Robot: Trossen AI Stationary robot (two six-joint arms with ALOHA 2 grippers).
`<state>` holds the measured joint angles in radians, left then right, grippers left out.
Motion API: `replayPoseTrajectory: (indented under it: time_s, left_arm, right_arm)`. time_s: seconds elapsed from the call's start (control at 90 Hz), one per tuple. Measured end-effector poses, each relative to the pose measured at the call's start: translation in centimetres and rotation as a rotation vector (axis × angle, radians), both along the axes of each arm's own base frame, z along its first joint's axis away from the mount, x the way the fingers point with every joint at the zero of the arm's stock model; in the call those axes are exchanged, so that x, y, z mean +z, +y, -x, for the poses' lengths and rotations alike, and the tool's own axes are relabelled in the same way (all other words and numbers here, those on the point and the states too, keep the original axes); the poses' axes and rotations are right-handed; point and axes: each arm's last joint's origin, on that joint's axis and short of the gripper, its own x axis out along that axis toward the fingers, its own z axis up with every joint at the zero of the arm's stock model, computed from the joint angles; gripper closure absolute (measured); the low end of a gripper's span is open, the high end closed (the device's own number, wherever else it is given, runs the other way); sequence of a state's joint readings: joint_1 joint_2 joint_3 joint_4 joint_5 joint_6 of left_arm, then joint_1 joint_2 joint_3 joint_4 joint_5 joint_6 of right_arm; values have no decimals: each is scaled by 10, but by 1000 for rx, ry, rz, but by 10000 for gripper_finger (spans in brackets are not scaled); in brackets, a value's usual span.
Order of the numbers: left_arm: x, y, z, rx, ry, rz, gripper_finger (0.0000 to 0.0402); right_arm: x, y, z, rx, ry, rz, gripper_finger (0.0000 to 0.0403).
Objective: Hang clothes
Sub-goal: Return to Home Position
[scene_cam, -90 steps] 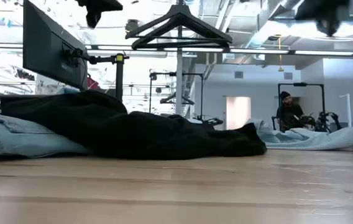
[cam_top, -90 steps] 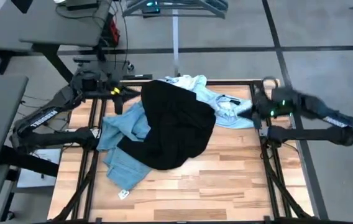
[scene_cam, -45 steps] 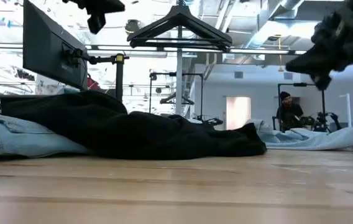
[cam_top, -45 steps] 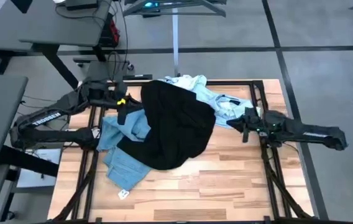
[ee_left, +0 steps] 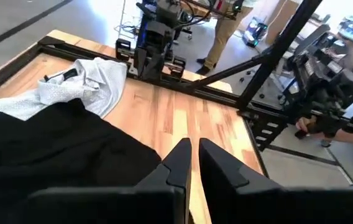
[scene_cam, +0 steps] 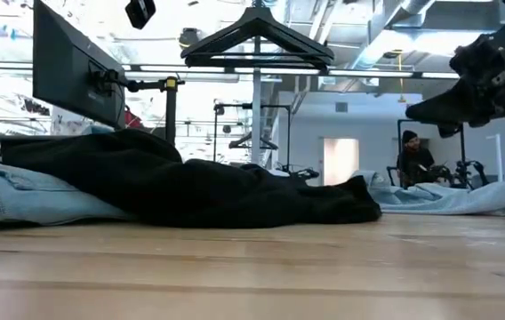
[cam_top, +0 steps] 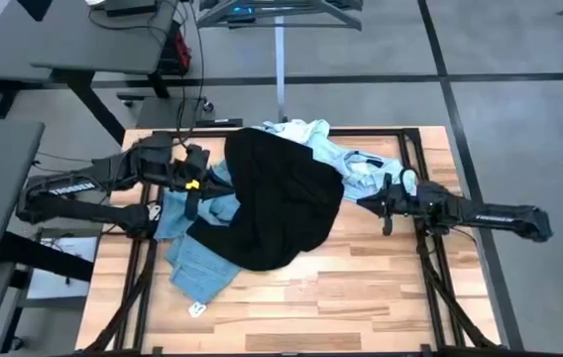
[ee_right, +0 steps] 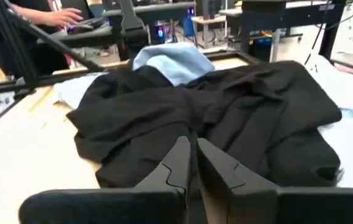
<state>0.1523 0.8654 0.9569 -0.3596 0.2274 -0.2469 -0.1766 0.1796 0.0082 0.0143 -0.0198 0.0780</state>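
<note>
A black t-shirt (cam_top: pixel 277 203) lies crumpled mid-table. It lies over light blue jeans (cam_top: pixel 197 238) on its left and a pale collared shirt (cam_top: pixel 351 164) at the far right. My left gripper (cam_top: pixel 202 186) hovers shut above the jeans, beside the t-shirt's left edge, with its fingers (ee_left: pixel 179 158) pointing toward the table's right. My right gripper (cam_top: pixel 376 201) hovers shut just right of the t-shirt, near the pale shirt's front edge, and points left at the t-shirt (ee_right: pixel 226 124). In the low view it (scene_cam: pixel 439 107) hangs well above the cloth. Black hangers (scene_cam: pixel 257 40) hang beyond the far edge.
A black metal frame (cam_top: pixel 415 149) rims the wooden table. The near right of the tabletop (cam_top: pixel 341 297) is bare wood. A small white tag (cam_top: pixel 196 309) lies near the front left. People stand or sit in the room beyond (scene_cam: pixel 412 156), (ee_left: pixel 223 31), with a hand (ee_right: pixel 71 15) at a desk.
My left gripper has moved from the far left corner toward the near edge and now hangs over the jeans. My right arm has swung down from a raised pose, and its gripper has moved left and nearer, low beside the t-shirt. The clothes have not moved.
</note>
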Motion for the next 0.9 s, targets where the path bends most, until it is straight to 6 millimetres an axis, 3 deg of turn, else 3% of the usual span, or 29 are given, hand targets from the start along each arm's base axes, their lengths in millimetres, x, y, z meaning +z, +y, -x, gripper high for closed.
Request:
replayPoseTrajectory:
  time_s: [0.111,0.244,0.411,0.533,0.9]
  left_arm:
    - [-15,-6,-5,-30,-16,-32,388]
    - [-58,-12,-5,-39,-40,-48,388]
    - [-125,-13,16,-18,-48,-9,388]
    - [-153,-15,35,-14,-124,-14,388]
    - [-175,-15,62,35,-275,-149,388]
  right_arm:
    - [-2,0,-1,0,17,-3,390]
    - [-2,0,-1,0,26,-5,390]
    - [-2,0,-1,0,25,-4,390]
    - [-2,0,-1,0,24,-4,390]
    - [-2,0,-1,1,22,-5,390]
